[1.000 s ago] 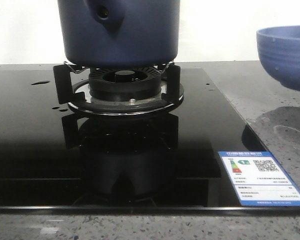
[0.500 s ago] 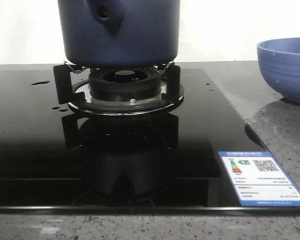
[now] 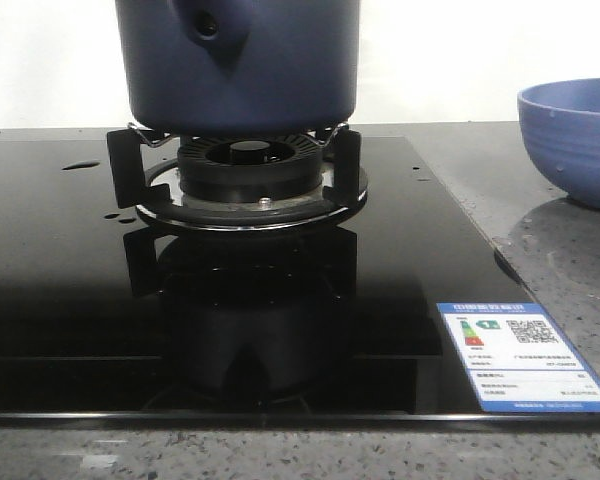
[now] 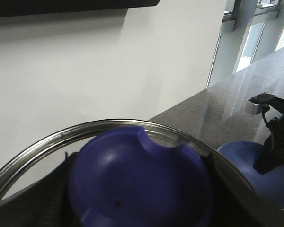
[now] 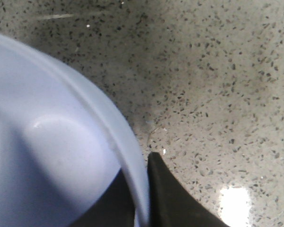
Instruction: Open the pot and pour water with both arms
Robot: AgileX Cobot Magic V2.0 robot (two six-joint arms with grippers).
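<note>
Navy pot (image 3: 238,62) looks heavy, rigid; its pierced lug offers hold. Right hand (image 5: 144,198) pinches the bowl (image 3: 572,140) rim; left hand's grip unclear.

A black glass hob (image 3: 70,300) lies in the speckled worktop (image 3: 570,270); its burner (image 3: 245,165) sits inside a pan support (image 3: 125,170); an energy label (image 3: 520,355) marks its front corner; a periwinkle bowl (image 3: 575,140) rests on the worktop's right side.

The right gripper (image 5: 143,198) is closed over the periwinkle bowl's (image 5: 47,142) rim, one dark finger inside the wall and one (image 5: 173,201) outside. From the left wrist, the right arm (image 4: 276,137) stands over that bowl's far edge. The left gripper (image 4: 137,189), over the pot, clasps the blue lid knob (image 4: 132,175), dark fingers (image 4: 54,198) flanking it.
</note>
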